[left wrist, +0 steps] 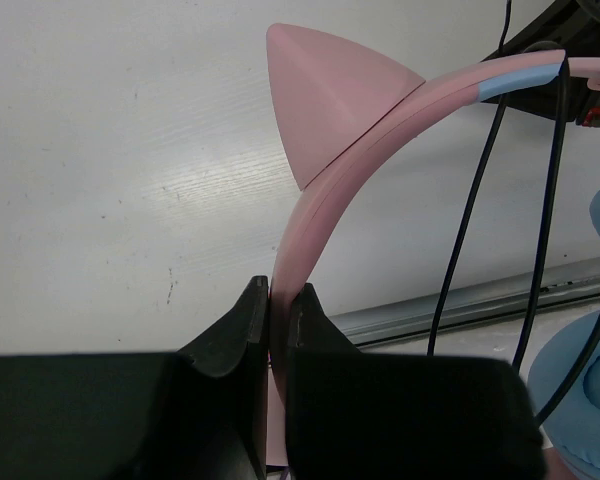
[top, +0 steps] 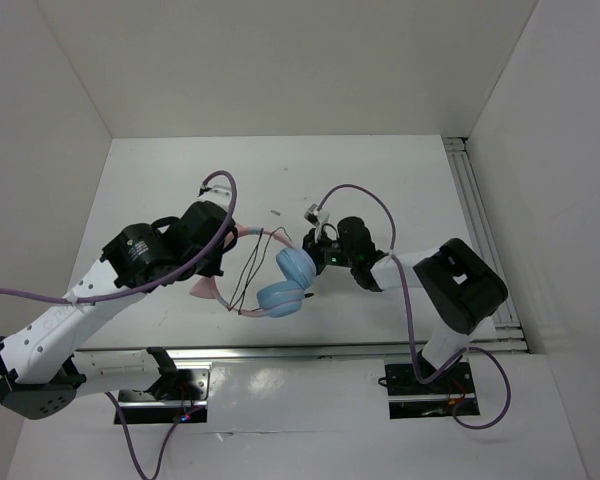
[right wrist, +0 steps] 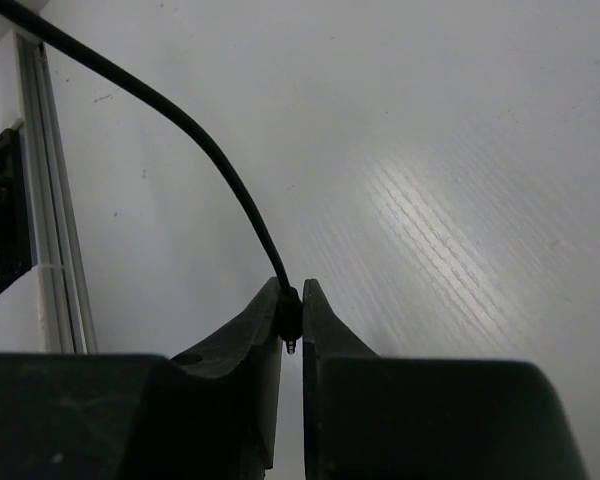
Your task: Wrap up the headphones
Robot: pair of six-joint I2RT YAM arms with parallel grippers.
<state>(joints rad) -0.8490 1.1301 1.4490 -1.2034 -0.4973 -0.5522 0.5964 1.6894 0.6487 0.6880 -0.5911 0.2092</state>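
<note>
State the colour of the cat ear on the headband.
The cat ear is pink, shown best in the left wrist view.

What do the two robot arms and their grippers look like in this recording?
The left arm and right arm share white link shells and bulky black joint housings. A thick purple cable trails from each. The left gripper and right gripper each have two matte black, wedge-shaped fingers tapering to narrow tips. No markings are legible.

Pink cat-eared headphones [top: 280,297], light blue cups [top: 295,268], headband [left wrist: 380,120] in left pincer [left wrist: 278,310], thin black cable [right wrist: 210,165] in right pincer [right wrist: 292,318].
</note>
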